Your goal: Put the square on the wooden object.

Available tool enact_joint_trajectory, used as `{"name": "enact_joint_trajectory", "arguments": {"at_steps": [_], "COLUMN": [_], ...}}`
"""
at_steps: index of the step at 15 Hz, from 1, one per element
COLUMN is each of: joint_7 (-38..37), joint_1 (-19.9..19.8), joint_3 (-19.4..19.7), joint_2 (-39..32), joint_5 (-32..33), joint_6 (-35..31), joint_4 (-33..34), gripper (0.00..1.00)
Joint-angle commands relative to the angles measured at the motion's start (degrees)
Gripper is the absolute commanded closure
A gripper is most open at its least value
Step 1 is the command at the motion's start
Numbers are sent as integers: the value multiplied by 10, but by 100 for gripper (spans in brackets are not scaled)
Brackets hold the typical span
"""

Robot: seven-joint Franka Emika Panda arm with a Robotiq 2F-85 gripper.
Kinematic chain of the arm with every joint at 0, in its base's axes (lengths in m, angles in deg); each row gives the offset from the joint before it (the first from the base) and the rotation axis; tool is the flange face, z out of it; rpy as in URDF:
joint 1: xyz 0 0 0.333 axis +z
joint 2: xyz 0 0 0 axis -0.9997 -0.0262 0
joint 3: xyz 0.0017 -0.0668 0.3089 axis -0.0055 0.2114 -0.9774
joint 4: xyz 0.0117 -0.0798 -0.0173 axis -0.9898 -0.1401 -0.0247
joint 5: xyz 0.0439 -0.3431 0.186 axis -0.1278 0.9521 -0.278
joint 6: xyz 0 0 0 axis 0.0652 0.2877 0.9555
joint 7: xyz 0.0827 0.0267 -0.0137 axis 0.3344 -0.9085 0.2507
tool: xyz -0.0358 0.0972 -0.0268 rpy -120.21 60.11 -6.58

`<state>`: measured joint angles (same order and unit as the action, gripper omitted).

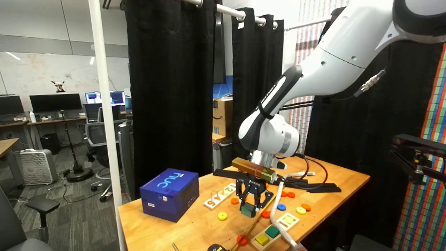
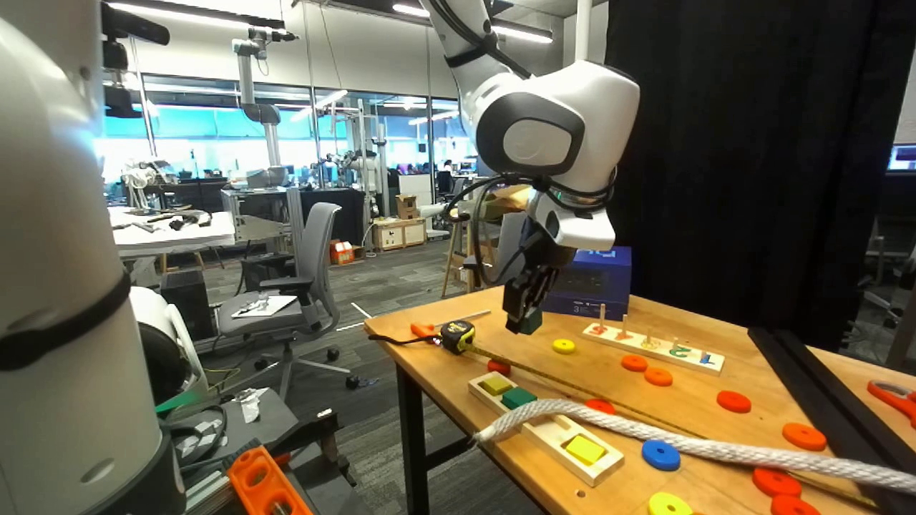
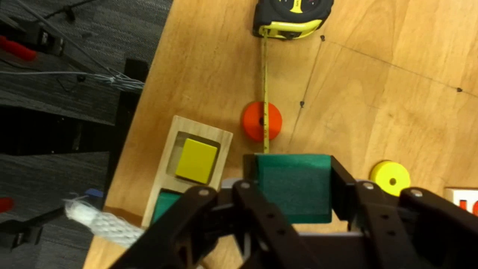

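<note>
broad pale wooden bench [image 1: 195, 228]: carries the lot.

deep blue box [image 1: 169, 195], lettered nuc: lower left of centre in an exterior view, out of the way.

thick white braided rope [image 2: 715, 444]: lower centre to right edge of an exterior view.

black two-fingered tool [image 1: 249, 208]: raised above the bench, pinching the task's dark green square block [image 3: 295, 190].

long light-wood recessed board [image 3: 202, 131]: lower left of the wrist view, so leftward of tool and held block there. long axis slants from upper right to lower left, askew to the block's edges; a sideways shift, slight turn and lowering seem called for. the rope crosses the board's middle, likely the chief obstruction; whether a free recess lies beneath cannot be told.

black and yellow tape measure [image 3: 293, 16]: top centre of the wrist view, its yellow strip [image 3: 265, 74] running down toward the held block.

orange-red disc [image 3: 253, 123]: under that strip, near the board's upper end.

yellow square block [image 3: 196, 160], second green block [image 2: 519, 398]: both in the board's recesses.
</note>
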<state>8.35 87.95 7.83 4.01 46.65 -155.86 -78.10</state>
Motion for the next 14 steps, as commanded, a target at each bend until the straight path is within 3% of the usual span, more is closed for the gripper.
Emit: {"name": "enact_joint_trajectory", "arguments": {"at_steps": [1, 9, 14], "joint_7": [-49, -105, -96], "joint_1": [1, -15, -41], "joint_3": [4, 25, 48], "joint_2": [38, 64, 68], "joint_5": [-24, -34, -37], "joint_6": [-13, -44, -82], "joint_4": [-53, -117, -138], "gripper": [79, 79, 79]}}
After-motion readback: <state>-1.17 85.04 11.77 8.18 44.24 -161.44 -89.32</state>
